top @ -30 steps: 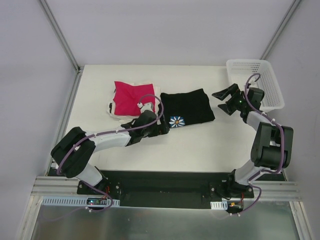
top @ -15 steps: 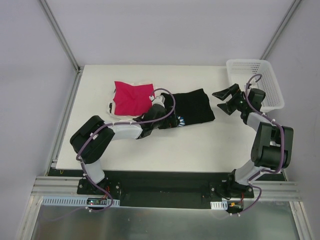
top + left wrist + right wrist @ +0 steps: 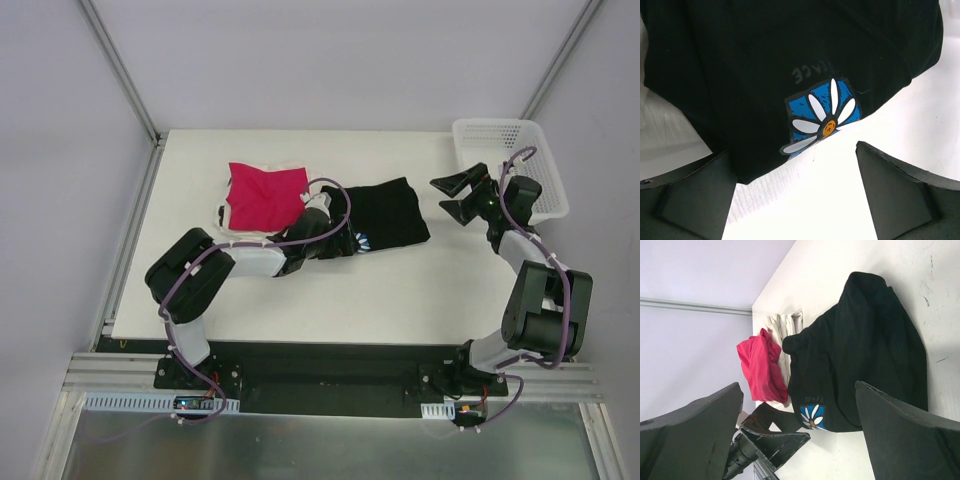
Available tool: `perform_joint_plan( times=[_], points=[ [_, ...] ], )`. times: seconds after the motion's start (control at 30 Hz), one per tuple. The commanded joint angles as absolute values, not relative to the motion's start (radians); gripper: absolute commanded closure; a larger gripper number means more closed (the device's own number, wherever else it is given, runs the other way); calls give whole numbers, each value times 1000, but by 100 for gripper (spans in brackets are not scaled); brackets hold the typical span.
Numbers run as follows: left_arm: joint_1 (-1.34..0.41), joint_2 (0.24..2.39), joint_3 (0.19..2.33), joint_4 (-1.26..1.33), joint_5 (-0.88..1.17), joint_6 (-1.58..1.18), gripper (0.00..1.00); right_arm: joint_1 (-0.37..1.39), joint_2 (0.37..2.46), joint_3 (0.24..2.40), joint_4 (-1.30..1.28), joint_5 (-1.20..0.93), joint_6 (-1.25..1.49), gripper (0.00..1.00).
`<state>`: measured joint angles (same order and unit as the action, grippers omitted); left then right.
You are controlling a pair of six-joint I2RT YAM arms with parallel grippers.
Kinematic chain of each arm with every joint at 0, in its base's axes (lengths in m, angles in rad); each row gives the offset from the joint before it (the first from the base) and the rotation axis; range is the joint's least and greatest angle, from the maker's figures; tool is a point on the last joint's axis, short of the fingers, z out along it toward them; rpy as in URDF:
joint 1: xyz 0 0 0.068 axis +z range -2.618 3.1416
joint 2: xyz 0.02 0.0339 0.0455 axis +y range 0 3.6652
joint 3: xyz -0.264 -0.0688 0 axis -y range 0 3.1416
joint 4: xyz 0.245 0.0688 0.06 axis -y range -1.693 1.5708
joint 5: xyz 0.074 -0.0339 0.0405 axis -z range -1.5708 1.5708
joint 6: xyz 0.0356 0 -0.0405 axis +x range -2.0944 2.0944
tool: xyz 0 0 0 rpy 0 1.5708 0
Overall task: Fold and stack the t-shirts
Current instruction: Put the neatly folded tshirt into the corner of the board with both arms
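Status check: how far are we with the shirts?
Done: pink shirt sits folded on the white ones. In hand: left end effector is open at the folded black shirt's near edge, gripping nothing. Left: black shirt onto the stack. The right end effector hangs open.

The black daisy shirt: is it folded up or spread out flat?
Folded. The black shirt lies as a compact bundle beside the pink shirt, no sleeves spread out.
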<state>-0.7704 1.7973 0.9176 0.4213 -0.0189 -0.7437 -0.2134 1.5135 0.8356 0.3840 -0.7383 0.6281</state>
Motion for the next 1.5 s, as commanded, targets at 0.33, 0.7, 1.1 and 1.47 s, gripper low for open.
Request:
perform_joint_plan(
  times=[0.33, 0.7, 1.1, 1.47],
  points=[
    [-755, 1827, 988, 385, 35, -681, 48, -233, 1440, 827, 474, -755, 672, 17],
    [-749, 1816, 989, 339, 116, -666, 89, -233, 1411, 821, 491, -767, 704, 18],
    [-752, 1651, 850, 272, 153, -701, 90, -232, 1391, 792, 473, -788, 719, 14],
    [-755, 1352, 623, 164, 146, -721, 88, -134, 1281, 684, 140, -706, 537, 12]
  ],
)
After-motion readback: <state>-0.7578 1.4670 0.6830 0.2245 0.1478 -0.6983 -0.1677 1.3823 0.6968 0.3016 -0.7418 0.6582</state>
